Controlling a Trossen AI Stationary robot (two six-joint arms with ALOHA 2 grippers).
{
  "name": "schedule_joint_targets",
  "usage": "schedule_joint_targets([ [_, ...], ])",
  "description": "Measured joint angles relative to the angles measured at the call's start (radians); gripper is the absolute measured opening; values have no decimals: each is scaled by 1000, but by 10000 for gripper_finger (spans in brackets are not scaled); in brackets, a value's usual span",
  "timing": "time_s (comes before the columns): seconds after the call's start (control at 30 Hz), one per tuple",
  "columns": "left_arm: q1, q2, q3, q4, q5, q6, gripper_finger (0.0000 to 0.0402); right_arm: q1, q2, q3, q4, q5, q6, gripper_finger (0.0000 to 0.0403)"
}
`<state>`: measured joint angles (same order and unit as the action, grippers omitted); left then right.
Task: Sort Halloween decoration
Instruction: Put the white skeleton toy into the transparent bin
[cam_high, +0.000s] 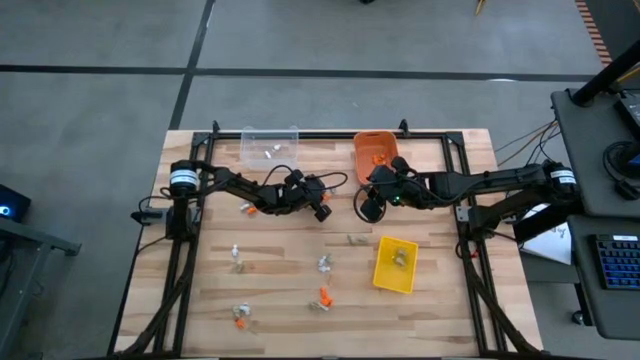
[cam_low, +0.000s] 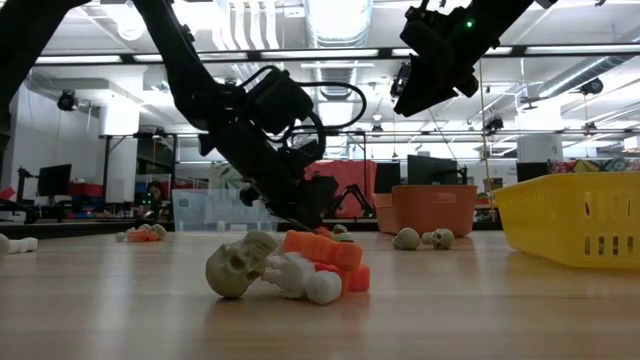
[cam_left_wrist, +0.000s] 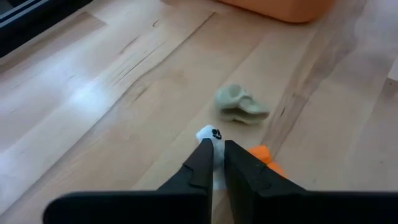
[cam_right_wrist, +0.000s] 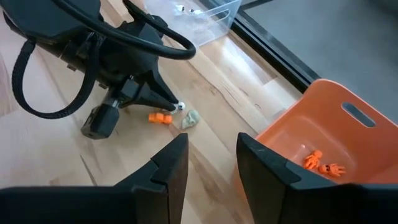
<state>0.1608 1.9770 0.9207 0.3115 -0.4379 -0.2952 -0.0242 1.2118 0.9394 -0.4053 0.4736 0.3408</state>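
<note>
Your left tool (cam_left_wrist: 213, 163) is down on the tabletop (cam_high: 440, 300) just left of centre in the overhead frame, with its fingers pressed together on a small white trinket (cam_left_wrist: 208, 134). In the left wrist picture only the trinket's tip pokes out past the fingertips, so the pinch looks shallow, and I'd judge it could slip when you lift.

Two neighbours crowd that pick. A tan-grey skull (cam_left_wrist: 240, 104) lies just beyond the fingertips, apart from them, and an orange piece (cam_left_wrist: 262, 155) sits right beside the right-hand finger; I can't tell whether it is touching.

The relation that matters is where the white trinket has to go. The clear bin (cam_high: 270, 146), which already holds pale bits, stands at the upper left of centre in the overhead frame, up from the left tool and near it. The left arm is plainly the nearer one for that drop, I'd say.

Your right tool (cam_right_wrist: 211, 163) hangs above the tabletop with its fingers spread and nothing between them, just beside the orange bin (cam_right_wrist: 323, 118), which holds a few orange pieces. The yellow bin (cam_high: 395, 264) sits lower right of centre. More trinkets (cam_high: 322, 297) lie scattered across the lower part of the overhead frame, not yet sorted.
</note>
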Motion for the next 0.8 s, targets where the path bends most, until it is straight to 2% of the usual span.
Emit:
schedule_joint_targets([
  [0.33,-21,-79,-3,-59,10,26,0,0,0,0,0,0,0,116],
  [0.6,-21,-205,-3,-182,13,72,0,0,0,0,0,0,0,125],
  [0.8,-20,-350,-3,-299,22,151,0,0,0,0,0,0,3,120],
])
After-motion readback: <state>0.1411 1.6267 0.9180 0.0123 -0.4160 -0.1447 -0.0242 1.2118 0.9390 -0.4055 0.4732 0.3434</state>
